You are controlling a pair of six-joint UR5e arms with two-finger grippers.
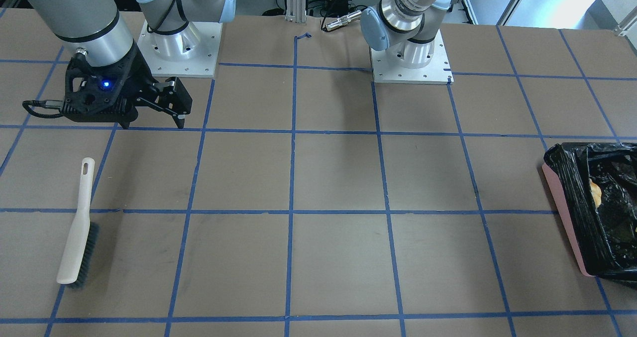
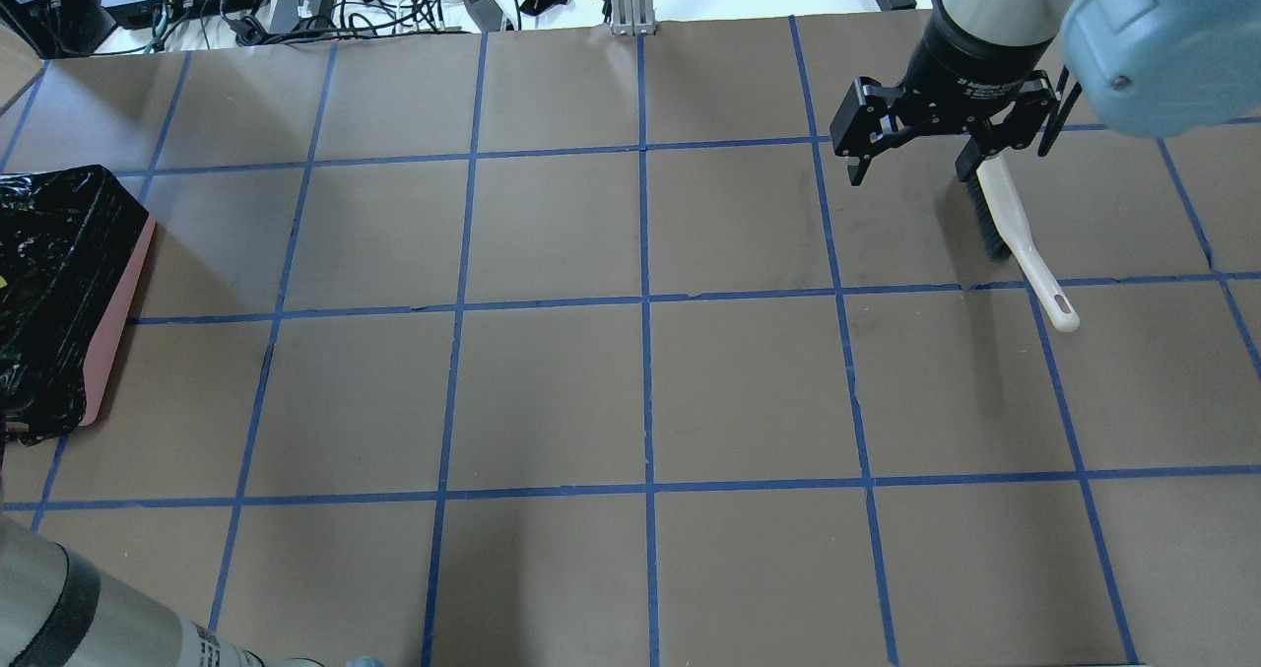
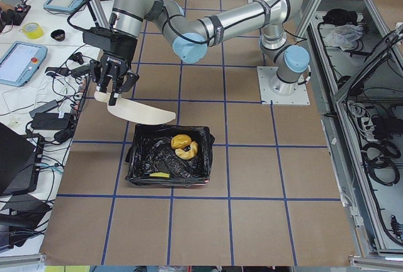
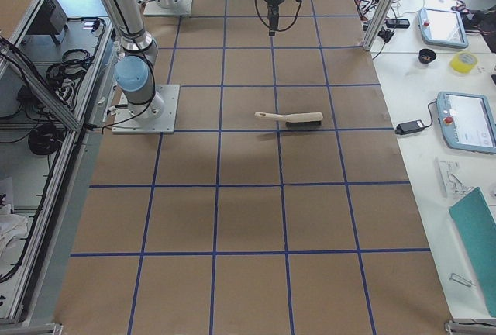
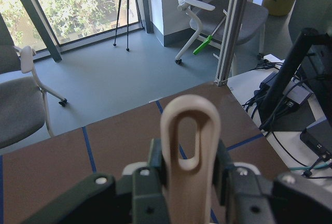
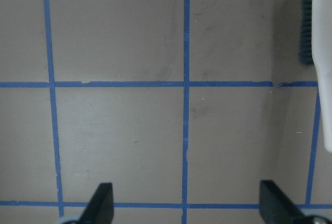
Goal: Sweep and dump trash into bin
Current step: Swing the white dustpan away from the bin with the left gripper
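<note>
Where your left hand (image 3: 113,99) hangs above the far side of the bin (image 3: 135,158), it is clamped on the dustpan (image 3: 141,113). The wrist view shows both fingers (image 5: 155,159) pressed against the looped beige handle. The dustpan is held clear of the tabletop (image 2: 552,401), steeply tilted, with its wide lip close to the bin's rim. From the side view you cannot tell whether the lip reaches over the rim or stops just short of it.

All the trash lies in the bin, on the crinkled black bag (image 3: 182,165). The orange lump (image 3: 181,140) and the pale rind (image 3: 189,152) touch each other near the far end. The yellow scrap (image 3: 160,174) lies apart from them, near the near wall. The bin stands at the tabletop's end on the robot's left, its pink side facing the middle.

Your right hand (image 2: 911,169) is spread wide and holds nothing, with its fingers pointing down. It hovers at the opposite end of the tabletop, just beside the handle end of the brush (image 2: 1015,233). The brush lies flat on the tabletop, touching neither hand. In the right wrist view you see only the brush's edge at the far right, outside the gap between the fingers.
</note>
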